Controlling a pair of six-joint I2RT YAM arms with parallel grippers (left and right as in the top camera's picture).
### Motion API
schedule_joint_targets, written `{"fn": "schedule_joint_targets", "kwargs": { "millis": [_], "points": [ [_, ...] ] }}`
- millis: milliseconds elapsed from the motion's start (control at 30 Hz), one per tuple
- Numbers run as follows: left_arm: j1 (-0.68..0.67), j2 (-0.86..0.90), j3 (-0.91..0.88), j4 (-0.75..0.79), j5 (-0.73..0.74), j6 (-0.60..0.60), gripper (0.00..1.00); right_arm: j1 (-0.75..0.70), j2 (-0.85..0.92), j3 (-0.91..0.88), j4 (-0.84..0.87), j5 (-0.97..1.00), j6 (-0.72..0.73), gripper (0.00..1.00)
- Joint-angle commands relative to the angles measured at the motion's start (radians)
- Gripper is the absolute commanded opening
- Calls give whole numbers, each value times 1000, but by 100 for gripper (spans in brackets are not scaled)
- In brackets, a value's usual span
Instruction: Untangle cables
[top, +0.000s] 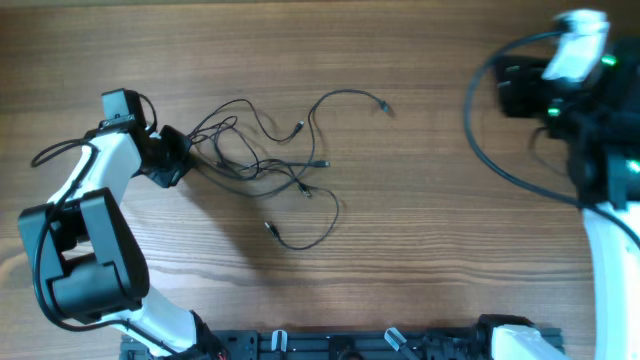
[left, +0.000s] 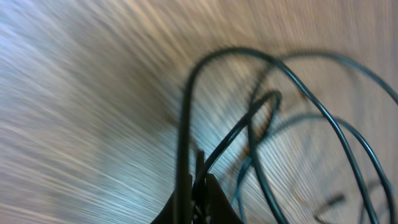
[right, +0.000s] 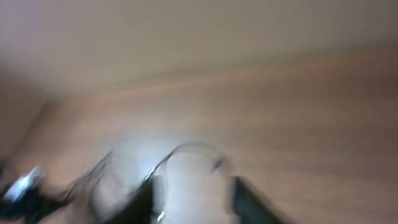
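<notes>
The left gripper (top: 186, 155) sits at the left edge of the cables (top: 265, 160), its tip touching the nearest loops. In the left wrist view its fingers (left: 217, 206) meet in a dark point at the bottom of the frame. They are narrow, with 1 black strand pinched between them that rises straight up and then arches over to the right. More loops cross just beyond the tip and to its right. The view is blurred, so I cannot tell whether the pinch takes in more than that 1 strand.

From that gripper the tangle spreads away to the right across the table (top: 420, 260). A dense knot lies just beside the tip, and 1 long strand runs on to the far plug (top: 384, 106). Another loop trails to the near plug (top: 269, 228), closer to the arm bases.

The right gripper (top: 512, 85) is well apart from the cables, beyond the far plug, and holds nothing. The right wrist view is heavily blurred, but its 2 fingers (right: 146, 202) show as dark shapes set wide. Wood and a thin cable loop show between them, but the cables lie well ahead, toward the left.
</notes>
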Motion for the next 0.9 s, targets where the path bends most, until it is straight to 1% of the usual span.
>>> {"fn": "schedule_joint_targets", "kwargs": {
  "millis": [0, 67, 100, 133, 167, 200, 233, 333, 400, 467, 500, 533, 567, 600, 633, 667, 700, 733, 767, 800, 867],
  "points": [
    [-63, 0, -5, 2, 188, -2, 4, 153, 137, -8, -58, -220, 9, 61],
    [-85, 0, -5, 4, 192, -69, 4, 262, 222, -24, -48, -240, 88, 63],
    [-109, 0, -5, 15, 192, -144, 4, 367, 308, -24, -26, -244, 140, 65],
    [-123, 0, -5, 23, 192, -203, 4, 429, 355, -24, 2, -244, 151, 66],
    [-132, 0, -5, 28, 192, -241, 4, 485, 393, -24, 37, -242, 119, 69],
    [-138, 0, -5, 30, 192, -274, 4, 527, 425, -24, 71, -239, 63, 72],
    [-141, 0, -5, 32, 192, -298, 4, 564, 455, -24, 102, -240, -11, 73],
    [-142, 0, -5, 32, 231, -304, 4, 678, 562, -24, 166, -240, -207, 77],
    [-142, 0, -5, 32, 274, -304, 4, 733, 627, -24, 214, -238, -243, 79],
    [-142, 0, -5, 32, 298, -304, 4, 777, 676, -24, 273, -184, -241, 80],
    [-142, 0, -5, 32, 314, -304, 4, 791, 693, -24, 294, -140, -238, 80],
    [-142, 0, -5, 31, 345, -304, 4, 815, 720, -24, 327, -28, -220, 80],
    [-142, 0, -5, 32, 368, -304, 4, 831, 738, -24, 345, 46, -182, 77],
    [-142, 0, -5, 32, 380, -304, 4, 842, 751, -24, 355, 82, -158, 72],
    [-142, 0, -5, 32, 386, -304, 4, 846, 759, -24, 356, 95, -145, 62],
    [-142, 0, -5, 32, 389, -304, 4, 851, 762, -24, 356, 95, -124, 54],
    [-142, 0, -5, 32, 389, -304, 4, 852, 762, -24, 355, 91, -95, 35],
    [-142, 0, -5, 32, 389, -304, 4, 852, 762, -24, 354, 90, -65, 22],
    [-142, 0, -5, 32, 389, -304, 4, 852, 762, -24, 353, 89, -51, 10],
    [-142, 0, -5, 33, 389, -304, 4, 851, 762, -24, 344, 87, -51, 4],
    [-142, 0, -5, 39, 369, -303, 4, 850, 750, -24, 309, 87, -50, 4]
  ]
}}
